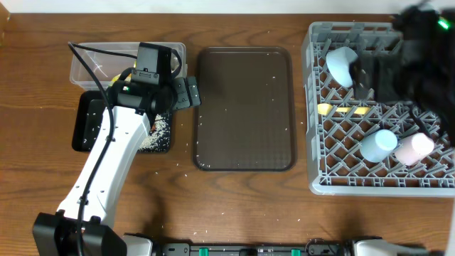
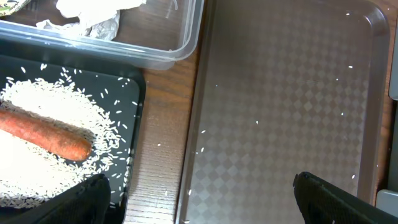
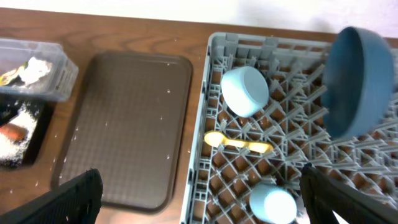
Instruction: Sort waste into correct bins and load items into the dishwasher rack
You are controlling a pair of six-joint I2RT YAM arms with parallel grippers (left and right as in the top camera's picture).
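Observation:
The grey dishwasher rack (image 1: 316,153) holds a small pale-blue bowl (image 1: 341,64), a yellow spoon (image 1: 340,109), a light-blue cup (image 1: 378,144) and a pink cup (image 1: 414,148). A big dark-blue bowl (image 3: 357,81) stands on edge in the rack (image 3: 211,124), free of my right gripper (image 3: 205,199), which is open above the rack. My left gripper (image 2: 202,205) is open and empty over the gap between the black tray (image 2: 134,106) and the brown tray. The carrot (image 2: 43,134) and rice (image 2: 37,102) lie in the black tray. The tissue (image 2: 87,12) lies in the clear tub (image 2: 137,53).
The brown serving tray (image 1: 245,107) lies mid-table with a few rice grains on it. More grains dot the wood around it. The blurred right arm (image 1: 419,57) covers the rack's far right corner. The left arm (image 1: 106,163) stretches from the front edge over the black tray (image 1: 82,124).

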